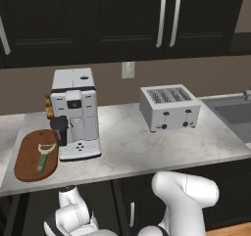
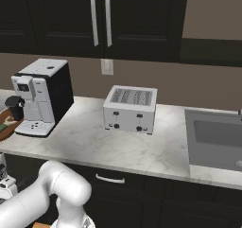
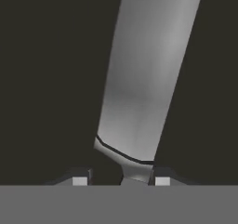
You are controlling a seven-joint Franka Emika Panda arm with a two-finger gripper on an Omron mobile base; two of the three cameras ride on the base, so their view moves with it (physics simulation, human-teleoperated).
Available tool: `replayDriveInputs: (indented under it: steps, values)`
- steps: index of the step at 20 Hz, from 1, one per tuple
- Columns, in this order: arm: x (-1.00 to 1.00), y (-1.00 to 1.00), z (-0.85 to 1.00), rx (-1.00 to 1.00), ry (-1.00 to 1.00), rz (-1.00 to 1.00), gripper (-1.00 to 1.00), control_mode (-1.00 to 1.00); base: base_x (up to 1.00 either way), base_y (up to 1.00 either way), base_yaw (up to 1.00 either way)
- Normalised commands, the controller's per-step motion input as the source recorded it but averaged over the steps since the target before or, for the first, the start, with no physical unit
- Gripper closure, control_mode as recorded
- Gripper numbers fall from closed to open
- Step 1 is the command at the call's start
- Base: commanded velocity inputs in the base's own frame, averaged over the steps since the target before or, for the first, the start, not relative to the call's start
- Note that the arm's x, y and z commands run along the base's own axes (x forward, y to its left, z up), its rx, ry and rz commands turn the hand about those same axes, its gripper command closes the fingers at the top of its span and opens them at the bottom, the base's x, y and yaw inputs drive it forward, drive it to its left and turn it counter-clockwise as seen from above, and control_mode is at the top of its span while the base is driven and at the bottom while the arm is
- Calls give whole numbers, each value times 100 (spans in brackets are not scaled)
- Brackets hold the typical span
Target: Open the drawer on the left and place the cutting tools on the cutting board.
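Below the counter (image 1: 147, 152) edge, the arm reaches down, its tool (image 3: 122, 180) seemingly closing around a cabinet handle (image 3: 144, 79).

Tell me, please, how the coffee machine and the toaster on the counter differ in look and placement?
The coffee machine stands tall and narrow, while the toaster is low and wide. The coffee machine has a dark spout and a drip tray at its front; the toaster has slots on top and dark knobs on its face. The coffee machine sits beside the cutting board; the toaster stands nearer the sink. Both are pale grey and rest on the counter.
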Motion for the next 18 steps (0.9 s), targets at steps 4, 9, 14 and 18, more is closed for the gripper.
replayDriveInputs:
  steps: [4, 9, 14, 18]
  values:
    - [-7, 0, 2, 0, -7, 0, 100, -100, 0, 0, 0]
    - [-3, 11, 90, 0, -29, -2, 100, -100, 0, 0, 0]
    - [-22, 32, 100, 0, -14, -3, 100, -100, 0, 0, 0]
    - [-32, 45, 100, 0, -5, 0, 100, -100, 0, 0, 0]
